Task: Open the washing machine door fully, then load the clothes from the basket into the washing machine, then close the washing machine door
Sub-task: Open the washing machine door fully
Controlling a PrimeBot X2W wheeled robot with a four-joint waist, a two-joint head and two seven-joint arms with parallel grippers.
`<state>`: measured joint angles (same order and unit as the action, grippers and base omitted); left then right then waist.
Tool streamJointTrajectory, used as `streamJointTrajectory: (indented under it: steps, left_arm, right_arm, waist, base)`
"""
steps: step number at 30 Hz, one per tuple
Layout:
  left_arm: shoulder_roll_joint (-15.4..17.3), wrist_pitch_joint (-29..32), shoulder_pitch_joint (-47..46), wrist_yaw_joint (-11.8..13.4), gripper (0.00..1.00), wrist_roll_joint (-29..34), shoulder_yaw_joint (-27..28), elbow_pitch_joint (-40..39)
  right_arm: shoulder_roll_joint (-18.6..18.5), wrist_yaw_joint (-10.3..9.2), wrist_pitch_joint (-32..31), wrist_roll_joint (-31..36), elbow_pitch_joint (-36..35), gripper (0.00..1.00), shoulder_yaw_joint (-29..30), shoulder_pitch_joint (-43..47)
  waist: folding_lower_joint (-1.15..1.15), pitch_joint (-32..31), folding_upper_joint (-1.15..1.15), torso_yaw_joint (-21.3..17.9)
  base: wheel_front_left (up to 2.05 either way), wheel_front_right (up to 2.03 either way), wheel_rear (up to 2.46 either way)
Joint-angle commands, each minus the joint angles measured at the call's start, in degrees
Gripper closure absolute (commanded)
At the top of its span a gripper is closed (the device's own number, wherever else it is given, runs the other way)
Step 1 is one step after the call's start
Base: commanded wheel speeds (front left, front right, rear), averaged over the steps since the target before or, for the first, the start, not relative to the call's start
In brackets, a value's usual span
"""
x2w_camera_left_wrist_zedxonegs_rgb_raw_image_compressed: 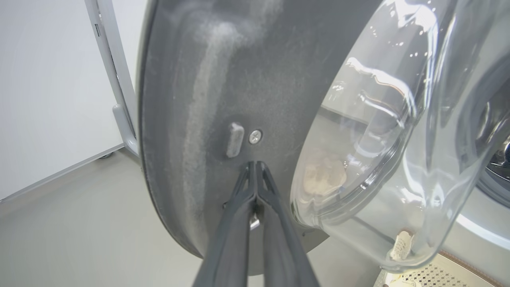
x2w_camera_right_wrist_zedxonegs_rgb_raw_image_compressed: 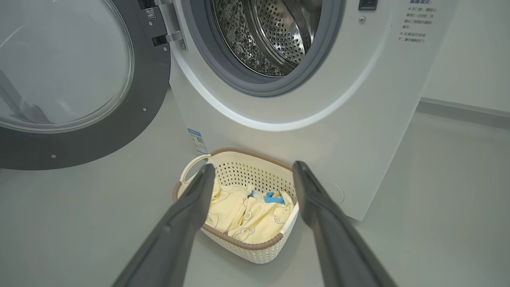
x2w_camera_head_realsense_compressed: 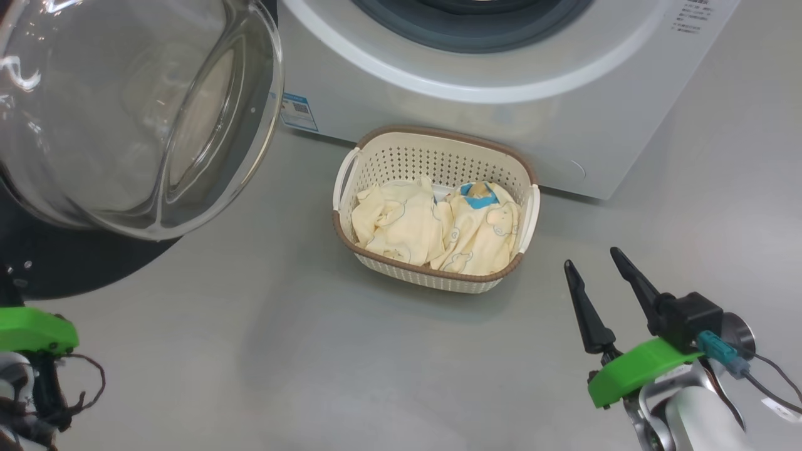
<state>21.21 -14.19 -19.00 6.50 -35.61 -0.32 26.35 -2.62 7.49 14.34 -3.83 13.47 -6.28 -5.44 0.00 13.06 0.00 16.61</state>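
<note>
**Desk:** What is the left gripper [x2w_camera_left_wrist_zedxonegs_rgb_raw_image_compressed: 255,163] doing?

**Me:** Its fingers are pressed together, holding nothing. The tips sit at the dark inner ring of the door [x2w_camera_left_wrist_zedxonegs_rgb_raw_image_compressed: 199,99], just below a small grey stud [x2w_camera_left_wrist_zedxonegs_rgb_raw_image_compressed: 234,139] and a screw [x2w_camera_left_wrist_zedxonegs_rgb_raw_image_compressed: 255,136]. I can't tell whether they touch it. Closed like that they make one stiff prod, which I judge suits pushing the door wide better than gripping it. The glass bowl [x2w_camera_left_wrist_zedxonegs_rgb_raw_image_compressed: 378,139] bulges just right of the tips.

**Desk:** Is the door open enough?

**Me:** It stands swung well off the washer [x2w_camera_head_realsense_compressed: 489,125], and the drum [x2w_camera_right_wrist_zedxonegs_rgb_raw_image_compressed: 275,32] mouth is bare. I'd call it open or very nearly so.

**Desk:** And the load?

**Me:** The basket [x2w_camera_head_realsense_compressed: 438,164] sits on the floor [x2w_camera_head_realsense_compressed: 250,351] just in front of the washer, under the drum mouth, so the lift should be short. The clothes [x2w_camera_head_realsense_compressed: 401,225] lie inside in two pale yellow heaps, the one with the blue patch on the right.

**Desk:** And the right gripper [x2w_camera_head_realsense_compressed: 592,258]?

**Me:** Its jaws are spread wide and empty. It hovers over the floor with the basket ahead of the tips and to their left, near but apart. I hold them wide because I expect to reach down onto the cloth next. Soft fabric may come up only partly.
</note>
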Motion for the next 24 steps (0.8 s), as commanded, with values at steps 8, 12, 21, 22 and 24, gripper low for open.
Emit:
streamJointTrajectory:
  steps: [8,12,21,22,24]
  left_arm:
    - [2.6,-0.8,-5.52,-2.02,1.0,3.43,6.7,0.91]
    - [1.68,-0.8,-6.13,-3.12,1.0,4.96,8.09,1.61]
    - [0.81,-0.8,-8.52,-5.62,1.0,7.73,10.69,3.38]
    - [0.9,-0.8,-9.02,-5.95,1.0,8.02,10.98,3.82]
    - [1.12,-0.81,-10.08,-6.48,1.0,8.56,11.62,4.84]
  right_arm:
    - [-0.27,0.0,-0.77,1.69,-2.87,0.0,-1.71,-2.77]
    - [-0.26,0.0,-1.15,1.86,-3.43,0.0,-2.15,-3.2]
    - [-0.26,0.0,-1.86,2.21,-4.2,0.0,-2.8,-4.07]
    - [-0.26,0.0,-1.98,2.25,-4.28,0.0,-2.84,-4.2]
    - [-0.26,0.0,-2.17,2.36,-4.39,0.0,-2.91,-4.46]
  waist:
    - [0.0,1.43,0.0,0.56]
    - [0.0,1.82,0.0,0.59]
    - [0.0,3.18,0.0,0.2]
    - [0.0,3.38,0.0,0.08]
    - [0.0,3.72,0.0,-0.16]
  base:
    - [0.0,0.0,0.0]
    - [0.0,0.0,0.0]
    - [0.0,0.0,0.0]
    - [0.0,0.0,0.0]
    - [0.0,0.0,0.0]
